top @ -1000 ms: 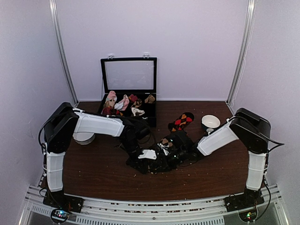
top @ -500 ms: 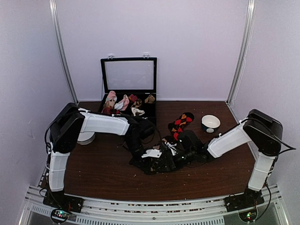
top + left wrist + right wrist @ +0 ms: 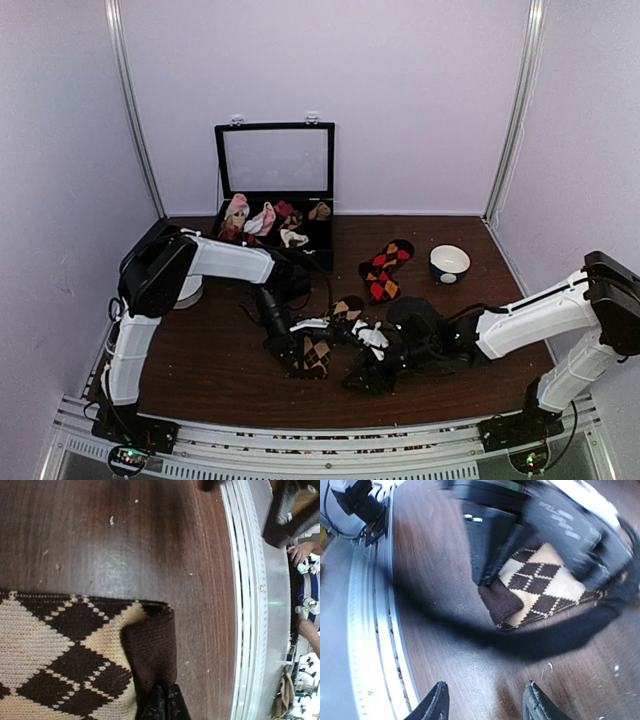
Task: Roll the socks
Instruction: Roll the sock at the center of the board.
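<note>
2 soft knit argyle socks lie on the dark brown wooden surface (image 3: 210,370). The black argyle sock with tan diamonds (image 3: 55,645) sits near the front middle, flat on the wood, with its plain dark cuff folded over at one corner. The left hand (image 3: 164,700) has its fingertips pressed together on that cuff, clamped on the sock, low against the wood. The right hand (image 3: 485,707) is just beside it, fingers apart and nothing between them. Its view is blurred, so whether it touches the wood I cannot tell. The black argyle sock with red and orange diamonds (image 3: 385,270) lies flat further back, well apart from both hands. A round white bowl (image 3: 449,262) stands to its right. An open black hinged case (image 3: 275,160) stands at the back, holding pink and white sock bundles (image 3: 262,220).
</note>
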Robot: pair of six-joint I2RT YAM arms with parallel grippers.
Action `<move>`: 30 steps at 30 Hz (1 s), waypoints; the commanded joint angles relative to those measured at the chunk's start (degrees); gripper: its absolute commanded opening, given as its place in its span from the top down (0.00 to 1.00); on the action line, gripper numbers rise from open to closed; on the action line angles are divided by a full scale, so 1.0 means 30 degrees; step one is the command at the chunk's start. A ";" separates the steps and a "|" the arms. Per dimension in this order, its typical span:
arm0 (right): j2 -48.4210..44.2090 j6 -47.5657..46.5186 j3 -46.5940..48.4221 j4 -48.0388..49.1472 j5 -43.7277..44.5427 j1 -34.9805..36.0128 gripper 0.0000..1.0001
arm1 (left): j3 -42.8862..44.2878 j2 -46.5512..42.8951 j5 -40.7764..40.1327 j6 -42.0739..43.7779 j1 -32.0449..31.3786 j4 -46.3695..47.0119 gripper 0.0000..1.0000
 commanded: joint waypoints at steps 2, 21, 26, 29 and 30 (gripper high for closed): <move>-0.1854 -0.5606 -0.0844 -0.0349 0.6437 0.3094 0.48 | 0.1008 0.1193 0.0473 -0.0555 0.0297 -0.1244 1.00; 0.4626 -1.4308 0.5913 -0.1376 0.9002 0.4585 0.59 | 0.4329 0.3749 0.0515 0.0596 0.0300 -0.4315 1.00; 0.5549 -1.4633 0.6265 -0.1529 0.8514 0.4054 0.64 | 0.4486 0.3806 0.0284 0.0762 0.0323 -0.4397 1.00; 0.5999 -1.4412 0.6208 -0.1500 0.8350 0.3971 0.67 | 0.4599 0.3896 0.0302 0.0838 0.0390 -0.4441 1.00; 0.6166 -1.4313 0.6170 -0.1494 0.8324 0.3970 0.68 | 0.4601 0.3888 0.0309 0.0868 0.0413 -0.4456 1.00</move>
